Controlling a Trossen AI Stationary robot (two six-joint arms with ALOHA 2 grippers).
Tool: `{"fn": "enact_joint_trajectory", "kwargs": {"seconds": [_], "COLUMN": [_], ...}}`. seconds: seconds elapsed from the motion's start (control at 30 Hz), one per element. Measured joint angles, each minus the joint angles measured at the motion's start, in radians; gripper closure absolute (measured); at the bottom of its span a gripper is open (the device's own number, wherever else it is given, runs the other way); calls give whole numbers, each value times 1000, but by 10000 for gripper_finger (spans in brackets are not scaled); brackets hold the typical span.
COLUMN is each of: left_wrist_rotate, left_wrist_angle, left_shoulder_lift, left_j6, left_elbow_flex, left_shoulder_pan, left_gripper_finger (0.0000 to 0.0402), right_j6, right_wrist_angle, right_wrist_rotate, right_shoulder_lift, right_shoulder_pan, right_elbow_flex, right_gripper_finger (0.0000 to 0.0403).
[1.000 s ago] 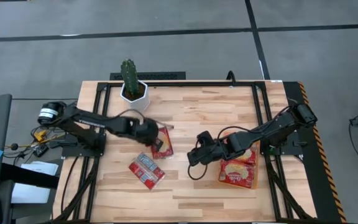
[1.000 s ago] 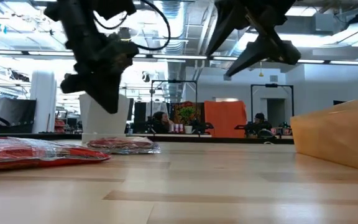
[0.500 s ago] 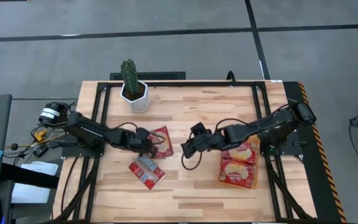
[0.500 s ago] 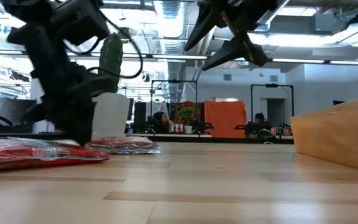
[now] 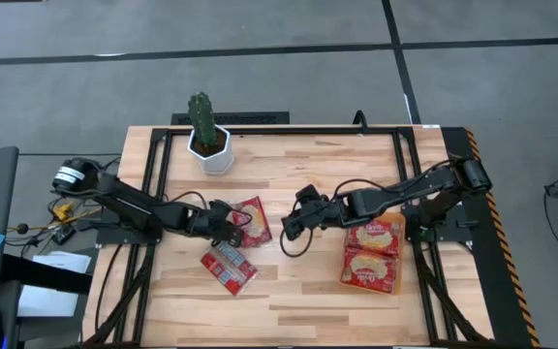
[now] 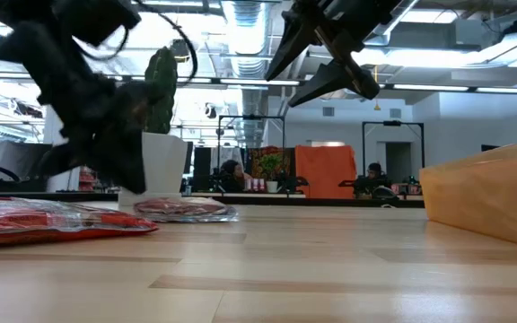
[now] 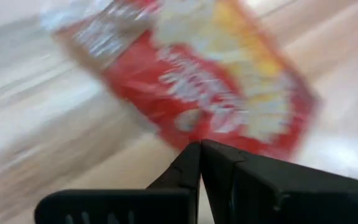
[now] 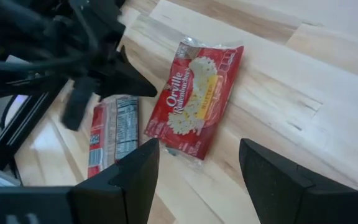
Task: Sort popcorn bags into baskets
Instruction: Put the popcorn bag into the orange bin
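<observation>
Hidden or unclear: the left wrist view is smeared by motion, so the print on the packet before it cannot be read; in the low view the left arm is a dark blur; the tray's lower contents are covered by the packets on top.
Left claw (image 5: pixel 229 225): fingers pressed together, holding nothing; low over the table, its tip at the left edge of the face-up popcorn bag (image 5: pixel 253 220); whether it touches that bag cannot be told.
Left claw, wrist view: the two dark fingers (image 7: pixel 199 163) meet in a closed point just short of the red and yellow packet.
Right claw (image 5: pixel 290 230): spread wide, empty, raised above the table to the right of the same bag and apart from it.
Right claw, wrist view: the bag lies flat between and beyond the parted fingers (image 8: pixel 143 167).
Second popcorn bag (image 5: pixel 229 267): flat on the table, red and white printed back up, just in front of the first bag.
Orange tray (image 5: pixel 393 272): on the right of the table, with red and yellow packets lying in it.
Cactus pot (image 5: pixel 210 148): at the far left of the table (image 5: pixel 298 310), well apart from the bags.
</observation>
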Motion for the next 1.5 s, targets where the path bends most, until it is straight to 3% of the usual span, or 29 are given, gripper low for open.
{"fn": "enact_joint_trajectory", "kwargs": {"seconds": [0.17, 0.43, 0.77, 1.13, 1.5], "left_wrist_rotate": [-113, -101, -68, -9, 9], "left_wrist_angle": [18, 121, 71, 187, 267], "left_shoulder_lift": [-24, 7, 104, 261, 295], "left_j6": [10, 118, 33, 31, 67], "left_elbow_flex": [1, 2, 2, 8, 6], "left_shoulder_pan": [-6, 4, -43, -39, -34], "left_gripper_finger": [401, 401, 401, 401, 401], "right_j6": [-2, -1, 0, -14, -129], "right_wrist_angle": [-4, 2, 38, 185, 221], "right_wrist_rotate": [-7, -9, -37, -168, -286], "right_shoulder_lift": [0, 0, 20, 161, 248], "right_shoulder_pan": [1, 0, -8, -62, -158], "right_elbow_flex": [0, 0, 0, 1, -1], "right_gripper_finger": [159, 159, 159, 159, 159]}}
